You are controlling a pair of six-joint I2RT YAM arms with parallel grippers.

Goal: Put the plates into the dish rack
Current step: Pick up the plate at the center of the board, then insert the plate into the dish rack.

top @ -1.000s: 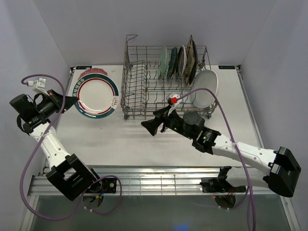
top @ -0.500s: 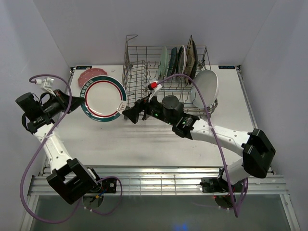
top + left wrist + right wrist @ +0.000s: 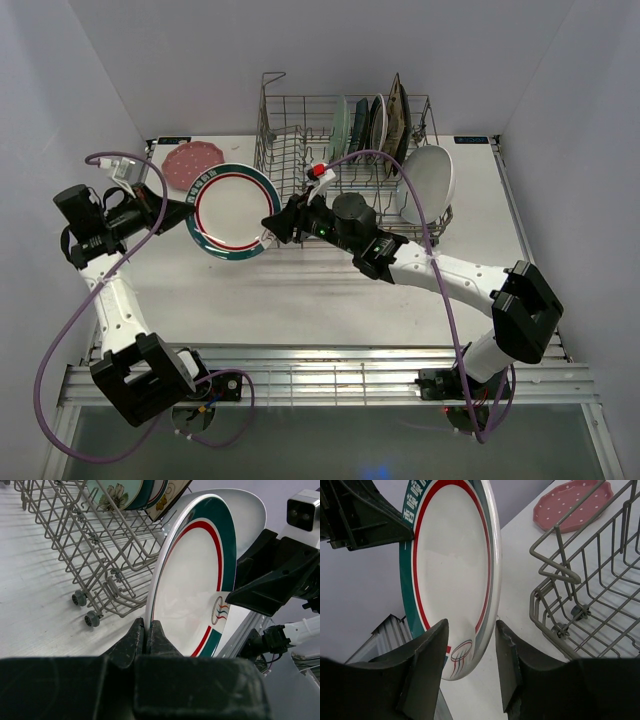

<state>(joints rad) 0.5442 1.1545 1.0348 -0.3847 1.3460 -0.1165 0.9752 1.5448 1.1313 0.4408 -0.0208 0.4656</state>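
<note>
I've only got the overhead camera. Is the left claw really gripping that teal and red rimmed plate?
Observer: Yes. The left wrist view shows the left claw shut on the plate, pinching its rim edge-on.
Operator: Does the right claw have it too?
Observer: Not clamped. Its own camera shows the right claw open, straddling the rim without squeezing it.
Operator: Is the dish rack on feet?
Observer: No. The left wrist view shows the dish rack on small wheels at its near corner.

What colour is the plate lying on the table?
The plate is pink with white dots; right wrist view.
</note>
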